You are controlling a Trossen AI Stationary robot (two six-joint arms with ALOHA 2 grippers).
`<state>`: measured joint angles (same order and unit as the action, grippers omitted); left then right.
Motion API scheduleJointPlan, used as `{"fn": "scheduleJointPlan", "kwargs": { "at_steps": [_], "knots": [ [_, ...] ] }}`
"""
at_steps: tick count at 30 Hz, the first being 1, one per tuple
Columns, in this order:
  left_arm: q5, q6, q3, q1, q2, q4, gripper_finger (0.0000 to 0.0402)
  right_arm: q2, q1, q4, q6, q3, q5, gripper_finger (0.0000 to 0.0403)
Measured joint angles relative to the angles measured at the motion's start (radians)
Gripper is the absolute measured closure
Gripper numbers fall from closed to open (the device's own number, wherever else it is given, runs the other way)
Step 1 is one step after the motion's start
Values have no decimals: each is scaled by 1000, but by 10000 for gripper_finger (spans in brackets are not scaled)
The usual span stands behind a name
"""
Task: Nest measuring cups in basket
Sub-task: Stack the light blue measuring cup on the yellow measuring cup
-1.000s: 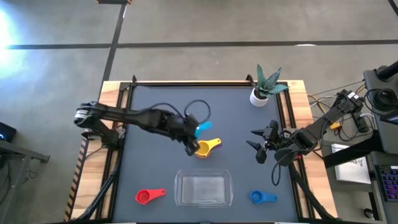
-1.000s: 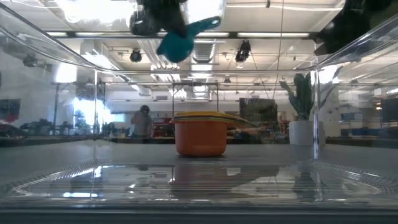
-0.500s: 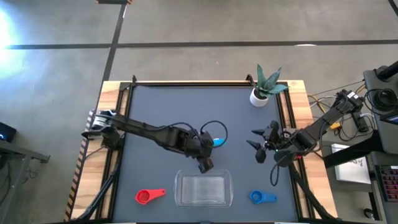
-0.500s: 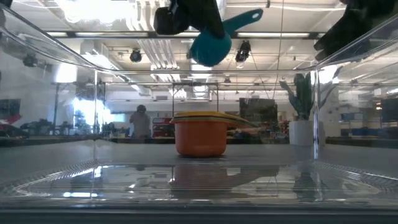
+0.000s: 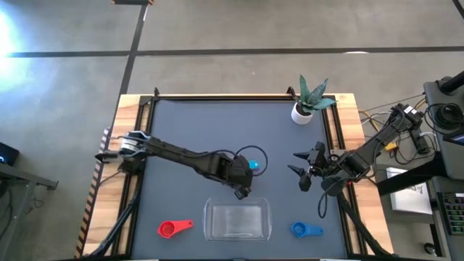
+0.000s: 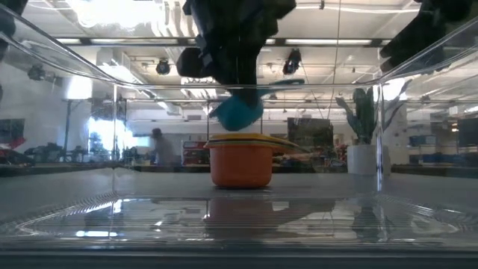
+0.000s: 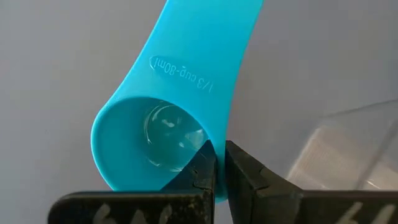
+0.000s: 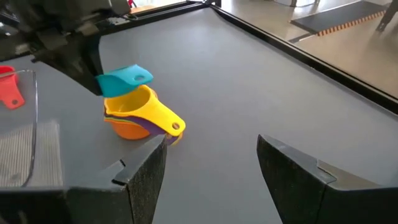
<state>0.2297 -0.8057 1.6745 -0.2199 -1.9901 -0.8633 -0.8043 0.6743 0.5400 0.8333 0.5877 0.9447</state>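
The dark surface [image 5: 181, 123] carries everything, with wooden edges showing at its sides. The left arm reaches in from 9 o'clock across to the middle of the surface, and the right arm waits at 3 o'clock, near the surface's right edge.

The basket [image 5: 237, 220], clear and rectangular, sits at 6 o'clock close to the near edge; the low view looks through its walls [image 6: 67, 67]. A potted plant [image 5: 307, 101] in a white pot stands at 1 o'clock, well apart from the rest.

The left gripper [image 5: 241, 176] hangs over the centre, just beyond the basket's far wall. Its fingers [image 7: 205, 174] are closed on the rim of the teal cup [image 7: 168, 124], whose handle reads "1/3 cup – 80ml". In the low view the teal cup [image 6: 237, 110] hangs tilted just above a stack of cups; whether it touches the stack cannot be told.

That stack stands on the surface just behind the basket: an orange cup [image 8: 124, 129] at the bottom, a purple cup [image 8: 158, 127] showing as a thin band in between, and a yellow cup [image 8: 146, 107] on top, its handle pointing toward the right arm.

The right gripper [image 8: 211, 162] has its fingers spread wide apart, holding nothing.

The red cup [image 5: 174, 229] lies at 7 o'clock, left of the basket, and the blue cup [image 5: 304, 230] at 5 o'clock, right of it, both outside the basket.
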Motion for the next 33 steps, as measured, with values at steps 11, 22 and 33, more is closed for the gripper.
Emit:
{"fn": "scheduleJointPlan", "kwargs": {
  "at_steps": [11,22,33],
  "knots": [
    [-33,-8,-1,18,-17,-37,398,0,0,0,-3,0,0,165],
    [-30,-15,-1,27,-17,-15,398,0,0,0,4,0,-1,165],
    [-30,-5,-1,41,-24,2,398,0,0,0,18,0,-1,165]
  ]
}}
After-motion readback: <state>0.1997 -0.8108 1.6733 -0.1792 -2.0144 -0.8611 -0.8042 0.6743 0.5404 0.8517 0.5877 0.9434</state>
